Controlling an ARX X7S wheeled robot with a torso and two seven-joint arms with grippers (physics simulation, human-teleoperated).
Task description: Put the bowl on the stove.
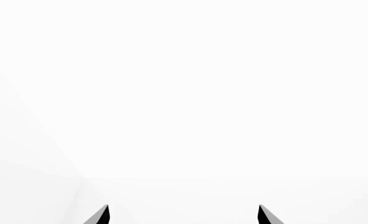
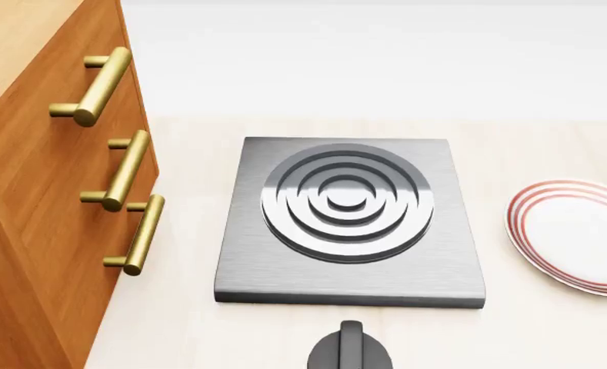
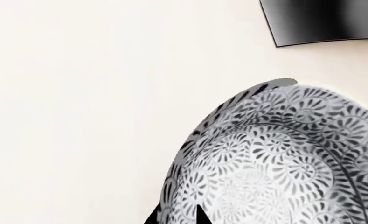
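In the right wrist view the bowl [image 3: 277, 158], white with a dense grey-blue floral pattern, fills the lower right. My right gripper [image 3: 175, 217] is shut on its rim, one dark fingertip outside the wall and one inside. A dark corner of the stove [image 3: 321, 21] shows beyond the bowl. The head view shows the stove [image 2: 251, 261] as a grey square slab with a ringed burner in the middle of the counter; the bowl and both grippers are out of that view. My left gripper [image 1: 184, 215] is open, its two tips wide apart against plain white.
A wooden cabinet [image 2: 36, 231] with brass handles stands left of the stove. A white plate with red rim rings [image 2: 575, 234] lies to its right. A small black knob [image 2: 351, 352] sits in front of the stove.
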